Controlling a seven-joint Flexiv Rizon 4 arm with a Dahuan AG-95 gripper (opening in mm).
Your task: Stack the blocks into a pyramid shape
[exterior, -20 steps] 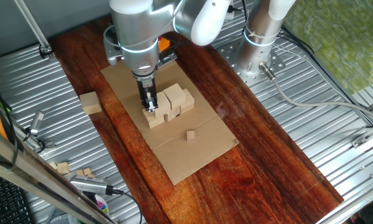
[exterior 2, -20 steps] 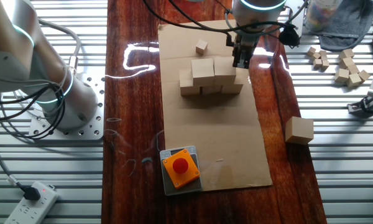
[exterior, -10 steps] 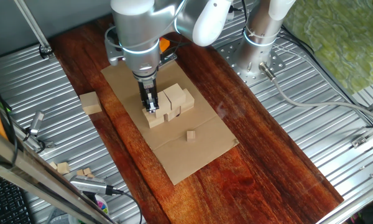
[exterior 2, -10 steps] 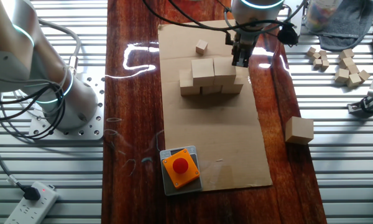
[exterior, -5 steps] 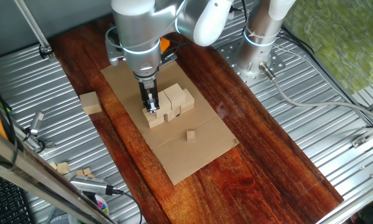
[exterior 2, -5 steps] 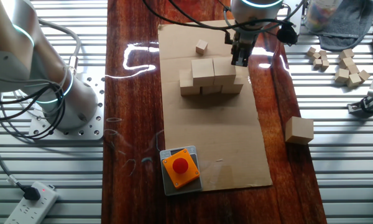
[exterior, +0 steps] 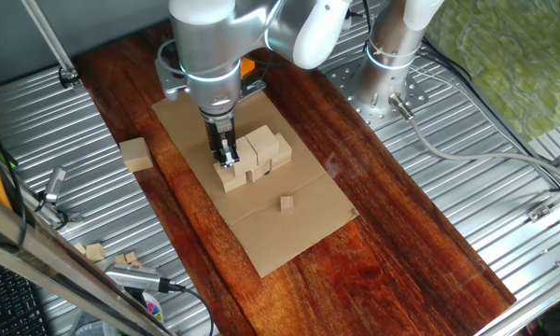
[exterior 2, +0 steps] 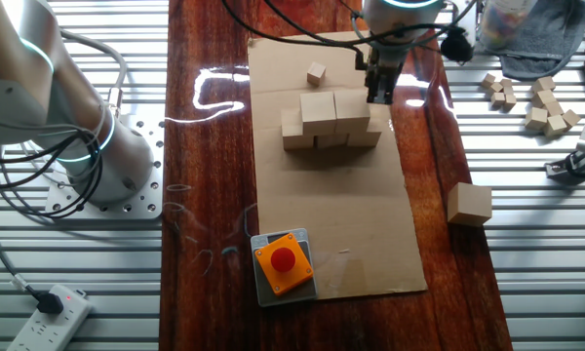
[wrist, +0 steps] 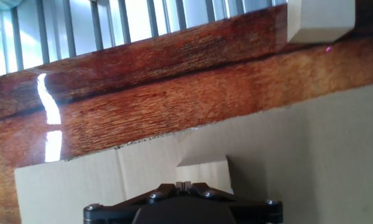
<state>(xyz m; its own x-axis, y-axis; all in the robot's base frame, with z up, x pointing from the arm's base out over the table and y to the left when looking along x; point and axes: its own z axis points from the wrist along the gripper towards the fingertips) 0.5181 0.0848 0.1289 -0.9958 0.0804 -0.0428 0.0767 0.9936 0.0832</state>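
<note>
Your gripper (exterior 2: 380,96) hovers just above the right end of the stack (exterior 2: 330,120) on the cardboard (exterior 2: 341,214); its fingers look pressed together and empty, though no view settles it. Three blocks below, two on top: the cap is missing. Next you likely fetch the spare block (exterior 2: 469,204), well apart on the wood.

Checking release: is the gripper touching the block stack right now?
Cannot tell. In both fixed views the gripper overlaps the edge of the block stack, so no gap or contact shows plainly. The hand view hides the fingertips.
</note>
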